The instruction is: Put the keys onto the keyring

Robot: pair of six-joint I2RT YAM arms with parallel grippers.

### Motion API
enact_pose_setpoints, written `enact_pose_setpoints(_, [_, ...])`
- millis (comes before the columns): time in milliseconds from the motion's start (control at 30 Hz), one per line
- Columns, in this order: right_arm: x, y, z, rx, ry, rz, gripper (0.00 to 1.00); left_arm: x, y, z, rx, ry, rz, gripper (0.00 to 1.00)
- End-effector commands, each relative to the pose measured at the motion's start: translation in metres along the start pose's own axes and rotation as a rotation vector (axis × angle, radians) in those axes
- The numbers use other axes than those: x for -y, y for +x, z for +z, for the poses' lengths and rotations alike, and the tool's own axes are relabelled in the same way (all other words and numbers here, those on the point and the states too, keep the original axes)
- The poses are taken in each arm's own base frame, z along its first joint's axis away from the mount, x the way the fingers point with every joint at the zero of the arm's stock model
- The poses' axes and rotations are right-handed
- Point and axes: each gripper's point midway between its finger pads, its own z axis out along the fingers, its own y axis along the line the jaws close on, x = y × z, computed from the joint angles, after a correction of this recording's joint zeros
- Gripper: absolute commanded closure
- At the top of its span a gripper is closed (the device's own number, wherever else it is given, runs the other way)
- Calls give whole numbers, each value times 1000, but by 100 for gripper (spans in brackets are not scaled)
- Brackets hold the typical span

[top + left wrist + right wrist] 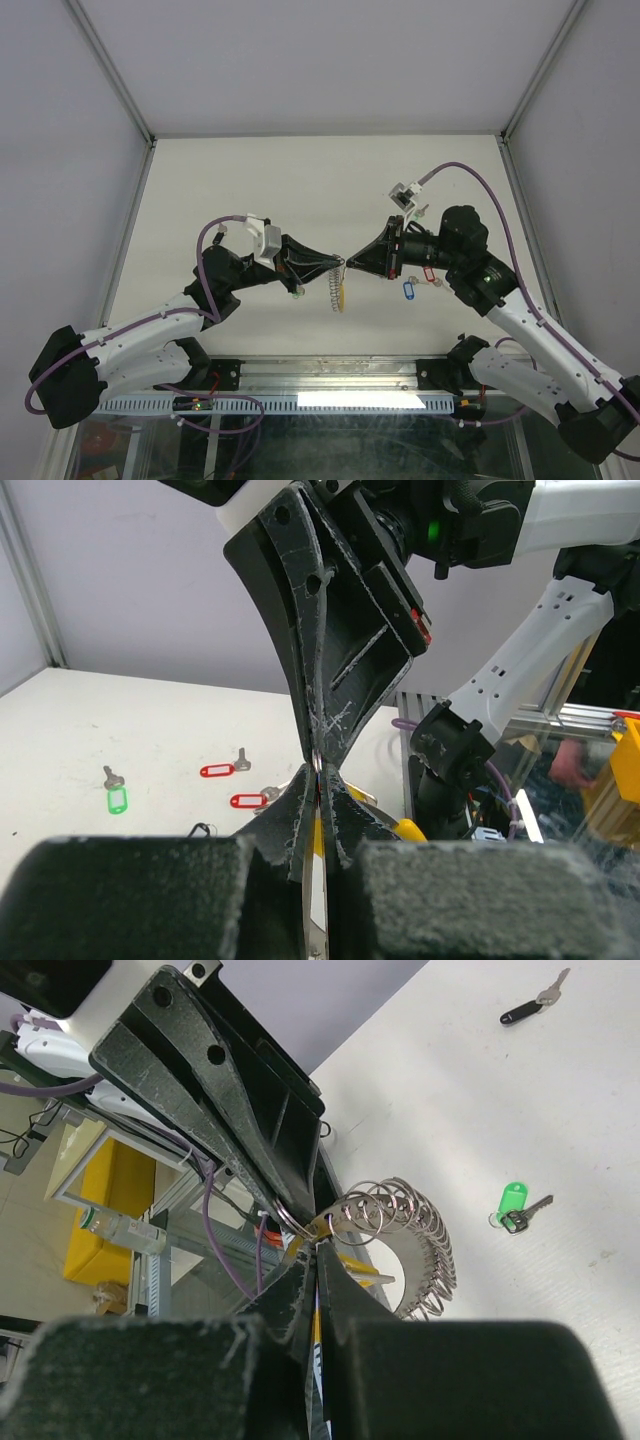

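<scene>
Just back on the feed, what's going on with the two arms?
Both arms meet tip to tip above the white table. The left gripper and right gripper are each shut on the silvery coiled metal keyring with a yellow segment, which hangs between them. The green-tagged key, black-tagged key and blue-tagged key, small silver ones, lie loose on the table, none visibly on the ring.

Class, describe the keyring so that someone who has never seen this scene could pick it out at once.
Look to the middle of the white table, where the left gripper and right gripper meet tip to tip. Below that meeting point hangs the keyring. Unlike the tagged keys lying flat nearby, it is a silvery coil with a yellow part.
</scene>
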Motion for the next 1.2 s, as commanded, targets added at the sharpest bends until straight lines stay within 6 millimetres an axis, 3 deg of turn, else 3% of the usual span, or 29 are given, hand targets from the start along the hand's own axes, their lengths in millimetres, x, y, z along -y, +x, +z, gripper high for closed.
enact_pose_setpoints(0, [-6, -14, -1, 22, 1, -31, 100, 8, -42, 10, 108, 32, 54, 100])
enact_pose_setpoints(333, [-5, -11, 5, -9, -5, -15, 99, 8, -41, 10, 105, 33, 53, 100])
enact_pose_setpoints(533, [-10, -19, -1, 30, -4, -84, 87, 8, -42, 9, 108, 34, 56, 100])
enact_pose_setpoints(767, [-28, -35, -19, 173, -42, -301, 66, 10, -44, 8, 115, 39, 58, 100])
enact_pose_setpoints(1167, [-35, -33, -31, 412, -146, -746, 56, 31, -55, 5, 165, 143, 69, 100])
